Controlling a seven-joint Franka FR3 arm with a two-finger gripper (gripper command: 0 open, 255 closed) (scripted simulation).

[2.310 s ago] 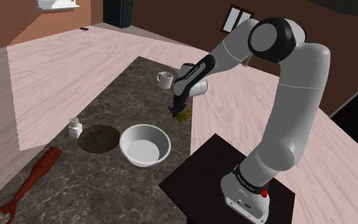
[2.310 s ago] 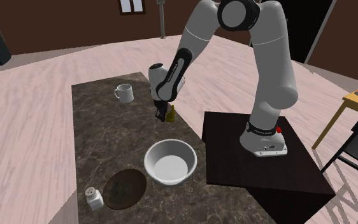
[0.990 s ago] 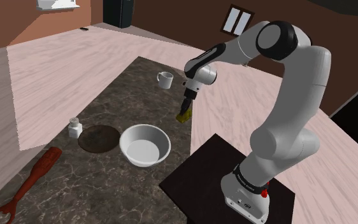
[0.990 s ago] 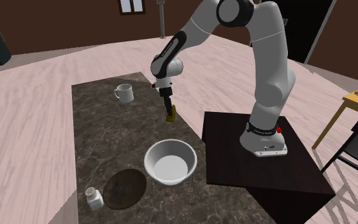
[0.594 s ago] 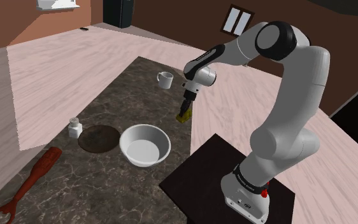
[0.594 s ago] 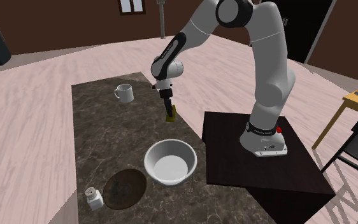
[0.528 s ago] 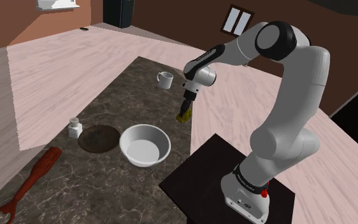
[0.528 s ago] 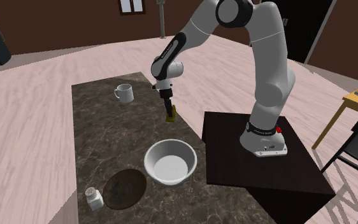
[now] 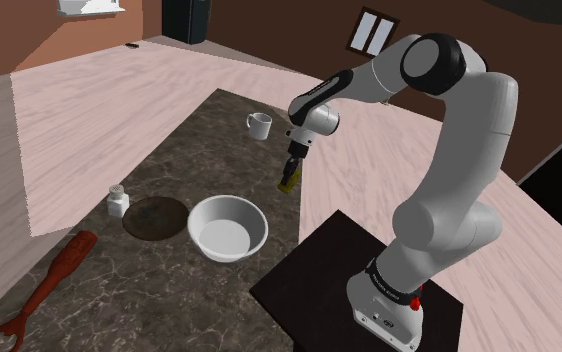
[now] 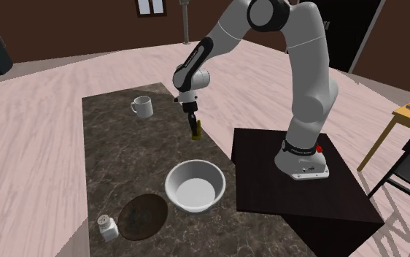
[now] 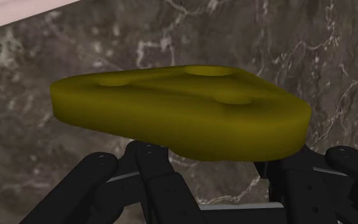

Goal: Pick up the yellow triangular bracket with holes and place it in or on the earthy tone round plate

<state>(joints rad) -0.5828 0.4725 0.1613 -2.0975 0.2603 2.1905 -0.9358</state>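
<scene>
standing on pale plank floor [image 9: 99, 90], dark marbled table [image 9: 174, 155]; tool [image 10: 193, 125] clasps yellow bracket [image 11: 184, 118].

Dark marbled tabletop [image 9: 194, 150] with white mug [image 9: 259, 125], white bowl [image 9: 227, 227], brown round plate [image 9: 155, 217], white shaker [image 9: 118, 200] and red utensil [image 9: 44, 290]

shoulder view looks down from beside the stand [image 9: 314, 265] across the dark veined table [image 9: 149, 300]. second exterior view looks along that same table with the stand at its right. wrist view sits close above it.
</scene>
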